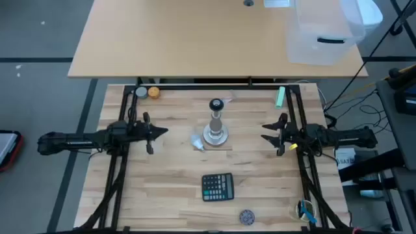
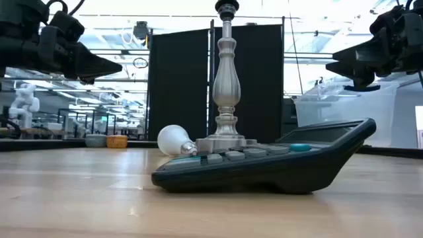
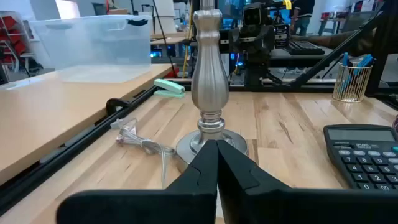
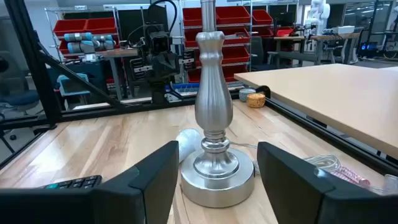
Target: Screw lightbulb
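Observation:
The lightbulb [image 1: 198,142] is a small frosted white globe lying on its side on the table, its screw base toward the silver stand's round base [image 1: 216,136]; it also shows in the low view [image 2: 175,140] and right wrist view [image 4: 186,142]. The stand [image 2: 227,79] is upright with a dark socket on top [image 1: 216,104]. My left gripper [image 1: 162,131] is shut and empty, above the table left of the stand. My right gripper [image 1: 265,132] is open and empty, right of the stand. The left wrist view hides the bulb behind the shut fingers [image 3: 217,171].
A dark calculator [image 1: 217,187] lies near the front. An orange cylinder [image 1: 153,92] sits at the far left corner, a green object [image 1: 280,97] at the far right, a clear wrapper with a cord [image 3: 140,142] behind the stand, and a small round thing [image 1: 247,216] at the front edge.

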